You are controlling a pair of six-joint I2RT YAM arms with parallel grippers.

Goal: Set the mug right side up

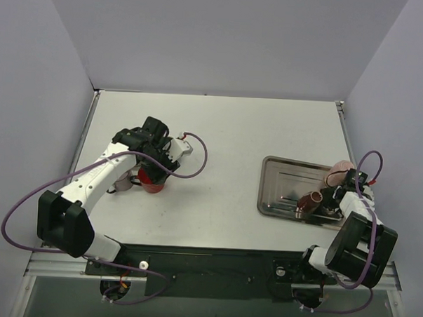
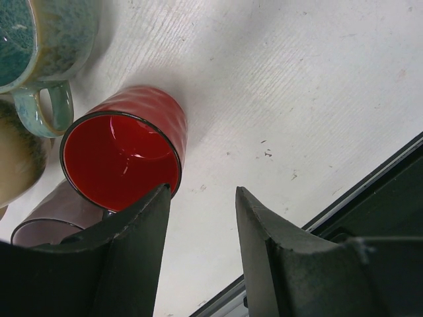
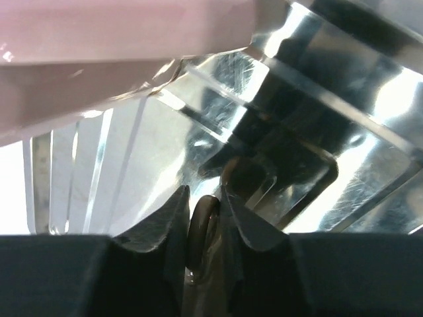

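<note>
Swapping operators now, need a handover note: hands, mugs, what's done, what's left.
Left hand: open, empty, over the table next to the red mug, which stands mouth up beside a teal mug.
Right hand: shut on the handle of the brown mug in the metal tray. That mug seems tilted, not upright. A pink mug sits at the tray's far right.
Done: handle grasped.
Left: likely lift and stand the brown mug upright, then release.

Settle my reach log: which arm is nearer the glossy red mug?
Left. Left arm hangs over the glossy red mug; right arm sits at the shiny metal tray.
</note>
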